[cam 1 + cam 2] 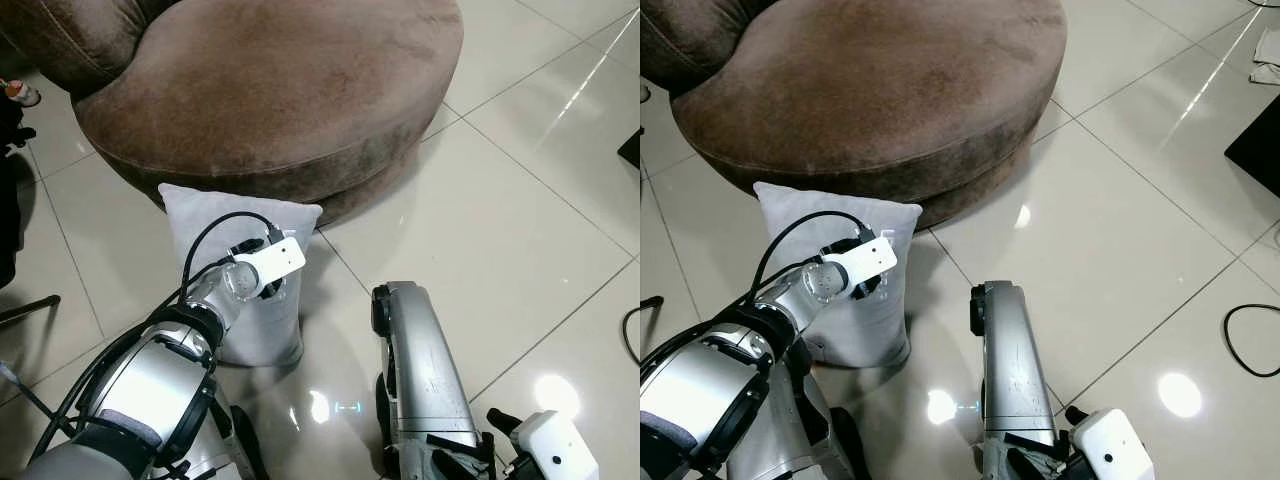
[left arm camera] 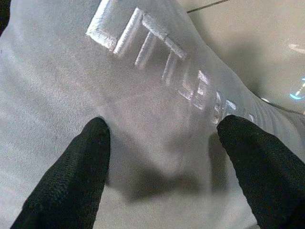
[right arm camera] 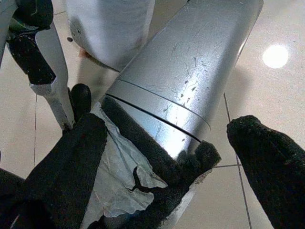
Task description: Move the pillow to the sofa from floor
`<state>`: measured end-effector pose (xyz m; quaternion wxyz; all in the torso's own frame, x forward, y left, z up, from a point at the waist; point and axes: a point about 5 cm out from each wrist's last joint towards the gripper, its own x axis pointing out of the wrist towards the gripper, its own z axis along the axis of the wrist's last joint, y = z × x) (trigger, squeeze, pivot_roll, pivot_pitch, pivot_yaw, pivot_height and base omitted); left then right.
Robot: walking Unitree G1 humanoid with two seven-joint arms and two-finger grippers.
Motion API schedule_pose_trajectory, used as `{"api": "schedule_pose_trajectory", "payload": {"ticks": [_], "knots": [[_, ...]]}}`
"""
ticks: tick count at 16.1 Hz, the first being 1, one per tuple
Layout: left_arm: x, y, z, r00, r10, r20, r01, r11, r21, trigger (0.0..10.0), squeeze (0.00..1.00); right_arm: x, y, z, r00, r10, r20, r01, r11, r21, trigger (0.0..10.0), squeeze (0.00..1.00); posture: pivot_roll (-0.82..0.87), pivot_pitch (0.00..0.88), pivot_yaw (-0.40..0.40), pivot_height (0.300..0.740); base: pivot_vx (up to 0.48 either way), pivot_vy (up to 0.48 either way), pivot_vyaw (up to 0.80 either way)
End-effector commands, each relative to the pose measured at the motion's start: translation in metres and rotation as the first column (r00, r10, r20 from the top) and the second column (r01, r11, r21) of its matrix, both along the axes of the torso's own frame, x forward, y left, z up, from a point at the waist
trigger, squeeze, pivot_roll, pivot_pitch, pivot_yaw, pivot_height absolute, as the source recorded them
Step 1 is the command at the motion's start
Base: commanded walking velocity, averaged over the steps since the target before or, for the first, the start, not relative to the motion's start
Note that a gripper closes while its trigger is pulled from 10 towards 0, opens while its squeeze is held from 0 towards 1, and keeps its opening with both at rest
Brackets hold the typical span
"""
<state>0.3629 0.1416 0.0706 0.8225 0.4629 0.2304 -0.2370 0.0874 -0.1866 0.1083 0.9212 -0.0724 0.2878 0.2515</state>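
A pale grey pillow (image 1: 200, 215) stands on edge on the tiled floor, leaning against the base of the round brown sofa (image 1: 280, 80). My left gripper (image 1: 277, 291) reaches its upper right part. In the left wrist view this gripper (image 2: 162, 129) is open, and both black fingers (image 2: 76, 167) press against the fabric just below raised white lettering (image 2: 157, 62). No fold of cloth is caught between them. My right arm (image 1: 425, 360) is folded low at the front. Its gripper (image 3: 169, 126) is open, with a silver limb of my body (image 3: 190, 67) behind it.
Glossy white tiles (image 1: 500, 220) spread to the right of the sofa. A black cable (image 1: 1250, 335) lies at the right edge, with a dark object (image 1: 1255, 150) further back. A small bottle (image 1: 20, 93) and dark items stand at the far left.
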Motion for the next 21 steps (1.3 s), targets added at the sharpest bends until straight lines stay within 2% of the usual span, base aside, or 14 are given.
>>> {"api": "schedule_pose_trajectory", "payload": {"ticks": [1, 15, 21], "knots": [[-0.0067, 0.0046, -0.0105, 0.998, 0.031, -0.051, -0.031, 1.0, -0.005, 0.0, 0.0, -0.0028, -0.0034, -0.0052, 1.0, -0.016, -0.027, 0.016, 1.0, -0.006, 10.0, 0.0, -0.52, 0.311, 0.065, 0.438, 0.0, 0.0, 0.0], [-0.0026, 0.0029, -0.0043, 0.999, 0.031, -0.027, -0.032, 0.999, -0.017, 0.0, 0.0, 0.0013, -0.0042, -0.0029, 1.0, -0.008, -0.017, 0.008, 1.0, -0.004, 10.0, 0.0, -0.51, 0.295, 0.056, 0.438, 0.0, 0.0, 0.0], [-0.0022, 0.0019, -0.0038, 0.999, 0.029, -0.022, -0.03, 0.999, -0.016, 0.0, 0.0, 0.0001, -0.0067, -0.0098, 0.999, -0.012, -0.03, 0.012, 1.0, -0.003, 10.0, 0.0, -0.51, 0.295, 0.051, 0.438, 0.0, 0.0, 0.0]]}}
